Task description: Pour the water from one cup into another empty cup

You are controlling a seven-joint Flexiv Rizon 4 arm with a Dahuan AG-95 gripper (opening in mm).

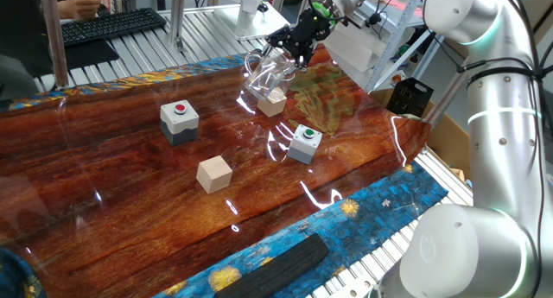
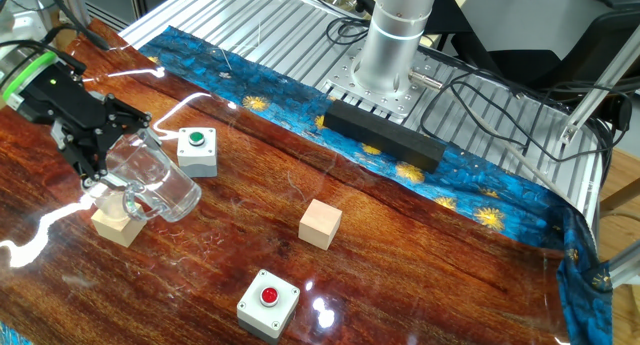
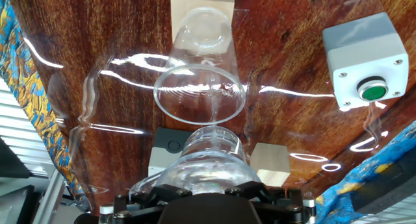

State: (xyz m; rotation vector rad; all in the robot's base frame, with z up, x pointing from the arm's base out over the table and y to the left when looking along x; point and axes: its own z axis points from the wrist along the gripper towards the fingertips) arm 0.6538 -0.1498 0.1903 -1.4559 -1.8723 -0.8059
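Glossy red-brown wooden tabletop (image 2: 420,245). On it: 2 wooden cubes (image 2: 320,224) (image 2: 116,226), grey button box with red button (image 2: 268,304), white button box with green button (image 2: 197,151). Black bar (image 2: 380,136) on blue-patterned cloth (image 2: 480,185) along 1 edge.

Bright overhead light, white glare streaks, sharp focus

Crowded by the mug, open wood elsewhere

I see a wooden cube (image 2: 117,226) under the mug (image 2: 152,183), green-button box (image 2: 197,151) just beside; bare tabletop (image 2: 420,255) lies beyond the second cube (image 2: 320,223).
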